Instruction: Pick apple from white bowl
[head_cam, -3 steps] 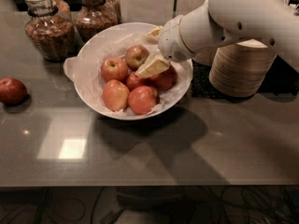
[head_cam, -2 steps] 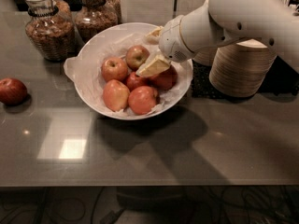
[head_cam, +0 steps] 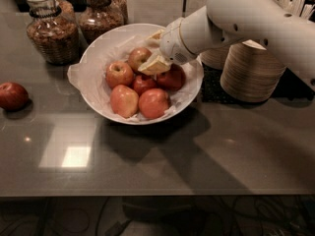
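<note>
Dark glossy counter carries the white bowl, which stands near the back between two glass jars and a stack of beige paper bowls. The bowl's sloping sides keep the apples heaped together in the middle. I have the gripper down inside the bowl, coming over the right rim at a slant, I think so that the arm passes above the stack. It sits at the rear apple, perhaps touching it; it is holding nothing, but whether it is wide or narrow, I cannot tell. One loose apple lies far left, outside the task.
</note>
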Robot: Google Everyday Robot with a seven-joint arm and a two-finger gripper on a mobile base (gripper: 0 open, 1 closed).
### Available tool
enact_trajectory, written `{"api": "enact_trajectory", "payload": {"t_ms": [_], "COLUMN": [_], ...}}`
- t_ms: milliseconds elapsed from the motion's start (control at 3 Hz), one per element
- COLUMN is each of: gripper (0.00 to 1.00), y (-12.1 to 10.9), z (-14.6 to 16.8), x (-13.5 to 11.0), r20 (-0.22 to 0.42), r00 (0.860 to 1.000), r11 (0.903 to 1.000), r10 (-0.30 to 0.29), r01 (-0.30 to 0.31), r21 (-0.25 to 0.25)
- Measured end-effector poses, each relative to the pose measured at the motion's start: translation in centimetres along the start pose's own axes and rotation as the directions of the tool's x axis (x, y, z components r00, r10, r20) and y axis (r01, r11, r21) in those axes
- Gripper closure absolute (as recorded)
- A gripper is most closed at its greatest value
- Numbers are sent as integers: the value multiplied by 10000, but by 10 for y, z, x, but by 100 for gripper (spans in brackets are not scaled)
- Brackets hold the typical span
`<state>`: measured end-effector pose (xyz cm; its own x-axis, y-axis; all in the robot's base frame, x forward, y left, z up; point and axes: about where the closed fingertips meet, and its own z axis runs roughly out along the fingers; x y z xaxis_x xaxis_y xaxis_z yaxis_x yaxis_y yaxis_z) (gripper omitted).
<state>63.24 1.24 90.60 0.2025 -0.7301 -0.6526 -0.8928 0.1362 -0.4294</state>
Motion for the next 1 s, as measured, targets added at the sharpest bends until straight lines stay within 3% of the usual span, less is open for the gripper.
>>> {"api": "enact_trajectory", "payload": {"t_ms": [667,1000], "gripper": [11,9], "y": [0,0], "z": [0,0], "x": [0,0], "r20": [2,2], "r00": [10000,10000], "r11": [10000,10000], "r10": [-1,-1], "r01": [1,1], "r21": [-3,-3]}}
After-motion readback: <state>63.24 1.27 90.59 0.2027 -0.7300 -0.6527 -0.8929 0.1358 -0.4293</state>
